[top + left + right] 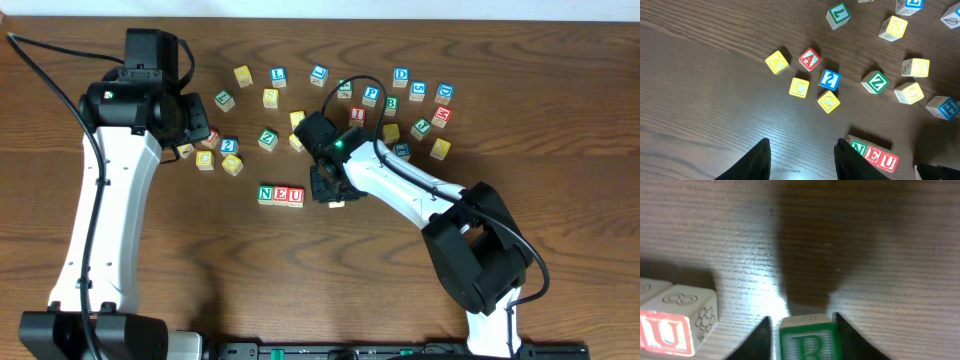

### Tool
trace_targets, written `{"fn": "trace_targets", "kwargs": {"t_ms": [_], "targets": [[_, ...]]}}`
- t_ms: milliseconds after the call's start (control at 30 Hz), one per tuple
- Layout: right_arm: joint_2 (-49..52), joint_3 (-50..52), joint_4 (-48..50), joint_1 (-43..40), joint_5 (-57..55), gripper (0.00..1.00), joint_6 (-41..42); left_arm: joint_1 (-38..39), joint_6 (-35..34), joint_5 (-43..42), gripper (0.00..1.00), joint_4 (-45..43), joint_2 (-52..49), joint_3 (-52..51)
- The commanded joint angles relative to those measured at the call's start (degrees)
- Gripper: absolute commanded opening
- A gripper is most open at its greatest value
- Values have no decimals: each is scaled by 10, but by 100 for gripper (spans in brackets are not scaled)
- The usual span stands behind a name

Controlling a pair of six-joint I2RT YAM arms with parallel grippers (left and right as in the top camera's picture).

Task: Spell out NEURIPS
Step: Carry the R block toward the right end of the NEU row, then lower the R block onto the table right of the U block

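**Overhead: N, E and U are sitting in a row while the right gripper is standing open around the R cube**

Overhead, the N cube (265, 195), E cube (280, 195) and U cube (296, 196) are lying side by side, touching, on the table (200, 280). The right gripper (335, 196) is hanging just to the right of the U cube, with a gap between them. The left gripper (196, 131) is hovering well apart from the row, over loose cubes at the upper left.

In the left wrist view, the left gripper (802, 160) is standing spread with only bare wood between its fingers. The N-E-U row is showing at the lower right. A red A cube (810, 58) and a green Z cube (875, 82) are lying further up among yellow ones.

In the right wrist view, the right gripper (804, 330) is holding its fingers open around the green-framed R cube (809, 344). The U cube is sitting to its left, not touching it. I cannot tell whether the R cube is resting on the table.
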State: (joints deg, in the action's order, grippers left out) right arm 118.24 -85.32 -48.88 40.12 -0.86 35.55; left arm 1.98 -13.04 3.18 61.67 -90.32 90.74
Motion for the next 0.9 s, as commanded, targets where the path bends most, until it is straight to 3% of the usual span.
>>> {"fn": "trace_targets", "kwargs": {"t_ms": [0,33,67,100,167,200,233,267,300,367,400,467,500,533,567,600,667,700,733,800,833,867], "targets": [[-1,3,2,5,-5,36,2,-2,8,5,41,2,8,2],[-1,3,3,5,-5,47,2,-2,8,5,41,2,8,2],[-1,3,3,5,-5,51,2,-2,8,5,41,2,8,2],[-1,3,3,5,-5,49,2,-2,8,5,41,2,8,2],[-1,3,3,5,-5,26,2,-2,8,5,41,2,8,2],[-1,3,3,4,-5,23,2,-2,8,5,41,2,8,2],[-1,3,3,4,-4,34,-2,-2,8,5,42,2,8,2],[-1,3,5,4,-2,52,-9,-2,8,5,41,2,8,2],[-1,2,5,4,0,56,-19,-2,8,5,42,2,8,2],[-2,2,4,4,5,34,-38,-2,8,5,41,2,8,2],[-2,2,3,4,4,34,-38,-2,8,5,41,2,8,2],[-2,2,4,4,4,73,-37,-2,8,5,41,2,8,2],[-2,2,4,4,5,69,-38,-2,8,5,41,2,8,2],[-2,2,4,3,4,44,-43,-2,8,5,42,2,8,2],[-2,2,3,3,4,28,-45,-2,8,5,42,2,8,2],[-2,2,3,3,4,24,-45,-2,8,5,42,2,8,2],[-2,2,4,3,4,72,-45,-2,8,5,42,2,8,2],[-2,2,4,3,4,81,-45,-2,8,5,42,2,8,2],[-2,2,4,3,4,75,-45,-2,8,5,42,2,8,2],[-2,2,3,3,4,42,-45,-2,8,5,42,2,8,2],[-2,2,3,3,3,35,-45,-2,8,5,42,2,8,2],[-2,2,3,3,3,40,-45,-2,8,5,41,2,8,2]]}}
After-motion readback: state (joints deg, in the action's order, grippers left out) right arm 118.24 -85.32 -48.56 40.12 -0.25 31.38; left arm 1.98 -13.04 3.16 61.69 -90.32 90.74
